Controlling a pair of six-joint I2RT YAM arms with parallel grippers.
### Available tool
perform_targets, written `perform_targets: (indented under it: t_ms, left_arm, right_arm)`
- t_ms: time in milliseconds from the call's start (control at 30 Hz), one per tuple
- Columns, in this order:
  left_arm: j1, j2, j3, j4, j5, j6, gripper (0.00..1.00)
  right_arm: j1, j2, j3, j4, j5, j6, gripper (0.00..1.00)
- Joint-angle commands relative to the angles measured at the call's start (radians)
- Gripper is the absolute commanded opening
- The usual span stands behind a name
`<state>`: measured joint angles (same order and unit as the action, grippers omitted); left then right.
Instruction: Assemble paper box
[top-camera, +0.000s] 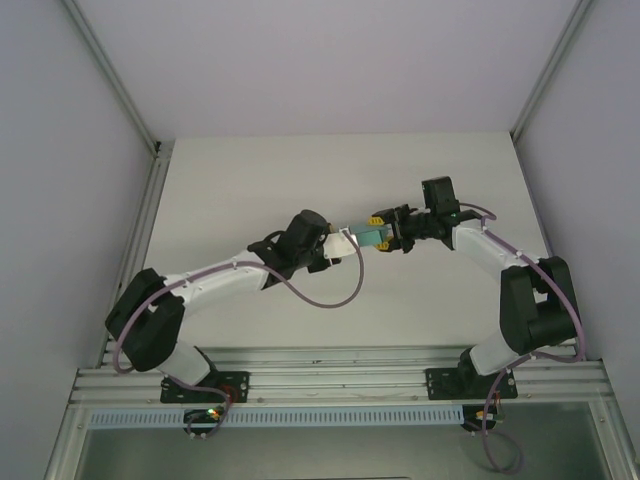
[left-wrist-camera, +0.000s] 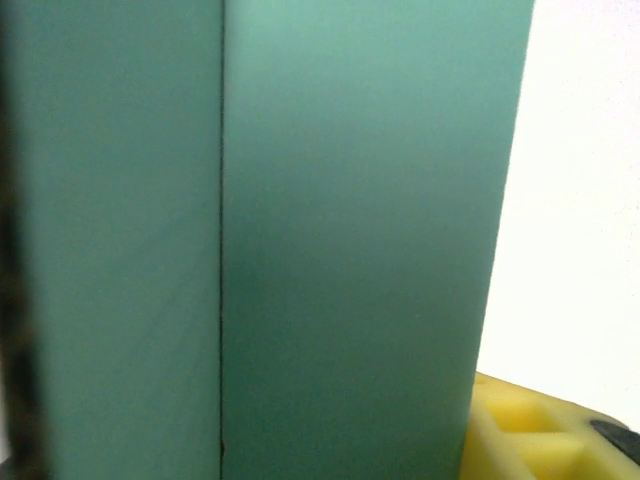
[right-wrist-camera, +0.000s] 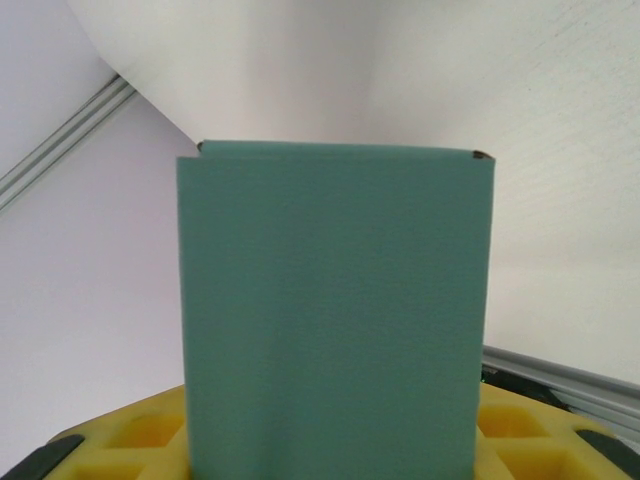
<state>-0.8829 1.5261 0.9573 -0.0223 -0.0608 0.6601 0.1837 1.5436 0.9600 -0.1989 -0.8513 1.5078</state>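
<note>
Right tool (top-camera: 392, 240) has its jaws clamped on the paper box (top-camera: 368, 238); from its wrist camera the teal card rises straight out from between the yellow pads (right-wrist-camera: 140, 432), squared up and closed along its far edge. Left tool (top-camera: 343, 241) comes in from the other side, its yellow tips right at the opposite end of the box. From where I stand I cannot tell whether it has closed on the card or is only touching it, because its own camera is pressed so close that all I get is green card with a seam (left-wrist-camera: 222, 250) running down it.

The box sits between the two tools over the middle of the surface (top-camera: 300, 170) and looks to be held up off it, not resting on it.

What worries me is the card itself. It is thin, and a hollow box caught from both ends will dent or fold if the left jaws close hard on an unsupported panel. If the two arms drift apart or twist against each other, even slightly, the box could tear at a fold or slide out of the yellow pads. If the right side lets go before the left has a firm hold, the box will likely drop and a tucked flap may spring open. That seam looks like the weak spot: pressure across it could pop it apart.
</note>
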Motion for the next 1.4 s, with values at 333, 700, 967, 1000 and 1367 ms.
perform_targets:
  t_ms: [333,700,967,1000,1367]
  left_arm:
    - [0.030,-0.071,0.049,-0.193,0.141,-0.007,0.37]
    - [0.139,-0.023,0.191,-0.705,0.361,0.088,0.35]
    - [0.178,0.104,0.298,-0.821,0.375,0.097,0.37]
    - [0.177,0.122,0.311,-0.814,0.352,0.078,0.38]
    - [0.183,0.263,0.428,-0.912,0.344,0.078,0.38]
  right_arm:
    - [-0.017,-0.135,0.011,-0.142,0.085,-0.223,0.94]
    - [-0.041,-0.395,-0.026,-0.093,0.338,-1.195,1.00]
    - [0.037,-0.321,0.056,-0.199,0.156,-1.554,0.89]
    - [0.058,-0.310,0.063,-0.203,0.165,-1.571,0.87]
    - [0.197,-0.054,0.182,-0.363,0.350,-1.691,0.69]
